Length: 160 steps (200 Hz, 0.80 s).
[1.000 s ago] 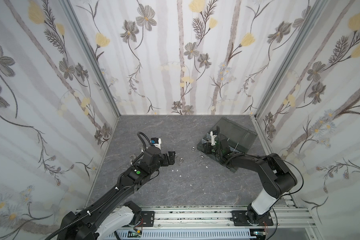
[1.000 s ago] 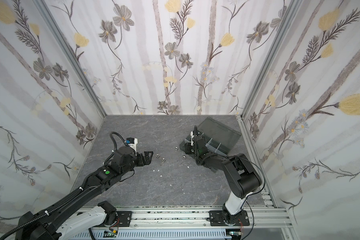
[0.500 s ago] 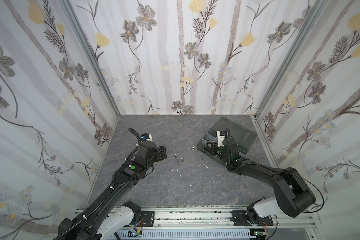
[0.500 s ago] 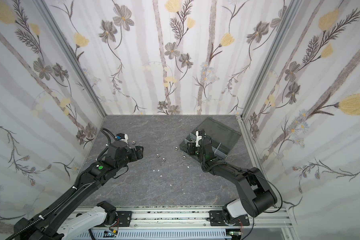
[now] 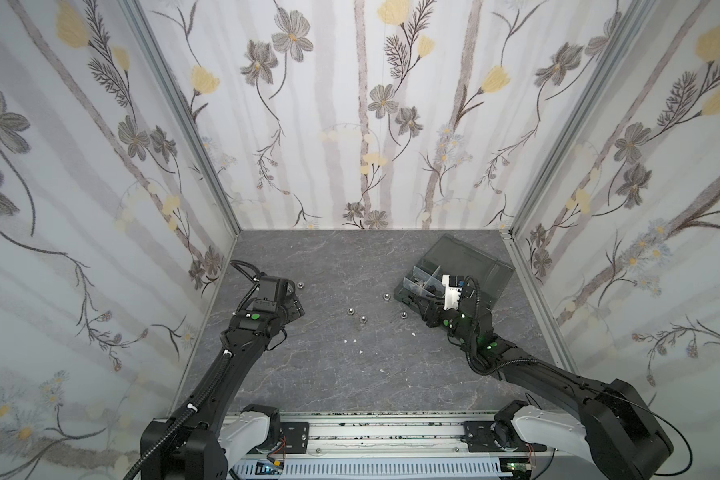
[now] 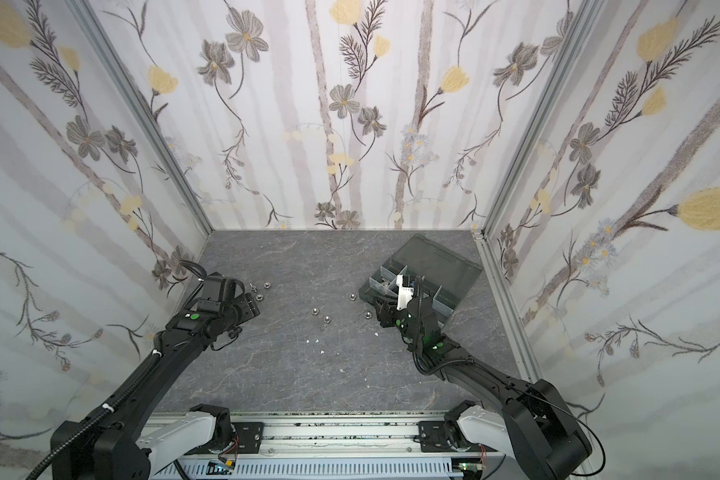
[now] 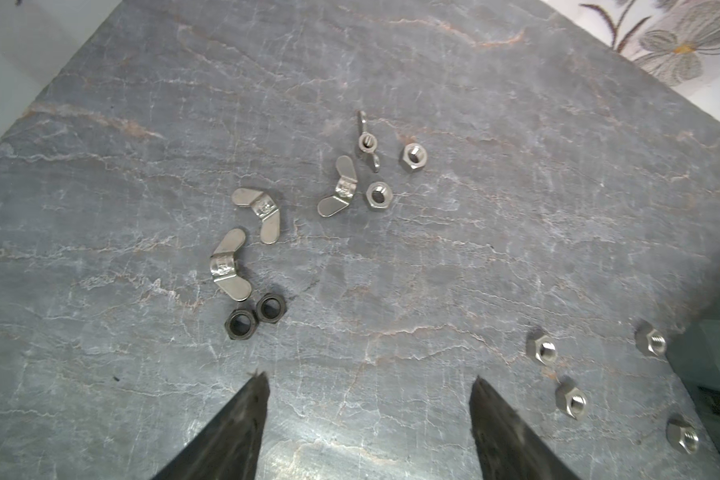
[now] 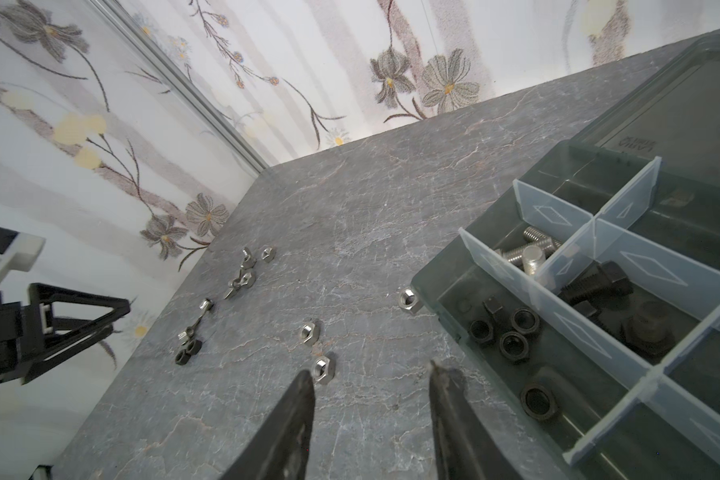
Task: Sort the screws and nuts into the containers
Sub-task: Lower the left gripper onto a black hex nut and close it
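The containers are compartments of a dark grey organizer box (image 5: 404, 287) (image 6: 371, 287) (image 8: 437, 259) at the right, its smoky lid (image 5: 468, 258) open behind. In the right wrist view its compartments hold silver screws (image 8: 528, 249), black screws (image 8: 595, 282) and black nuts (image 8: 504, 332). Silver nuts (image 5: 351, 311) (image 6: 327, 319) lie mid-table. My left gripper (image 5: 296, 305) (image 7: 371, 379) is open just short of two black nuts (image 7: 238, 324), several wing nuts (image 7: 229, 266) and silver hex nuts (image 7: 378, 195). My right gripper (image 5: 422, 309) (image 8: 371, 368) is open above bare table beside the box, a silver nut (image 8: 322, 369) by one fingertip.
Small white specks (image 5: 354, 340) dot the table's middle. The left wall stands close behind the left-hand cluster, and the right wall close beyond the box lid. More silver nuts (image 7: 572, 400) lie off to one side of the left gripper, near the box (image 7: 707, 357).
The left gripper has swung left from the table's middle to the cluster by the left wall, its jaws narrowing a little. The right gripper has drawn back off the box and widened slightly.
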### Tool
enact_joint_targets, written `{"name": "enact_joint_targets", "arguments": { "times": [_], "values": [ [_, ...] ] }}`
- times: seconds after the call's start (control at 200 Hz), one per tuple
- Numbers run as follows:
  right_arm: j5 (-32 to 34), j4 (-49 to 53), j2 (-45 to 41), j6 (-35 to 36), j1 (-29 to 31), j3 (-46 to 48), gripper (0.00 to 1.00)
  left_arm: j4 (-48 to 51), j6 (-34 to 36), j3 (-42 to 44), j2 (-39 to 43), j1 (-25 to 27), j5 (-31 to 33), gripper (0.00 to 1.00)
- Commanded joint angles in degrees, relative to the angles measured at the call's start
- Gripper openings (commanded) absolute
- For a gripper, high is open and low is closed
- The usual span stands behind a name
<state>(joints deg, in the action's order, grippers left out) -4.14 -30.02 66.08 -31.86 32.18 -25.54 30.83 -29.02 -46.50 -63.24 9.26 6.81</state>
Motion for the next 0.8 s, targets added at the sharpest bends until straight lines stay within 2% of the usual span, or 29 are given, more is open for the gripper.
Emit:
{"name": "enact_joint_targets", "arguments": {
  "times": [0.0, 0.17, 0.335, 0.794],
  "values": [
    [-1.8, -5.2, -0.5, -2.3, 1.0, 1.0, 0.47, 1.0, 1.0, -0.4, -1.9, -2.1, -2.3, 0.72],
    [-3.5, -6.9, -1.0, -3.5, 2.0, 2.0, 0.48, 2.0, 2.8, -0.8, -5.9, -4.9, 0.0, 0.67],
    [-3.4, -7.4, -2.9, -3.9, 2.1, 3.2, 0.47, 0.9, 3.4, -0.3, -8.6, -7.4, -0.8, 0.58],
    [-4.3, -8.7, -2.9, -5.0, 2.2, 3.9, 0.46, -2.3, 4.8, -3.2, -20.9, -8.0, -1.9, 0.35]
  ]
}}
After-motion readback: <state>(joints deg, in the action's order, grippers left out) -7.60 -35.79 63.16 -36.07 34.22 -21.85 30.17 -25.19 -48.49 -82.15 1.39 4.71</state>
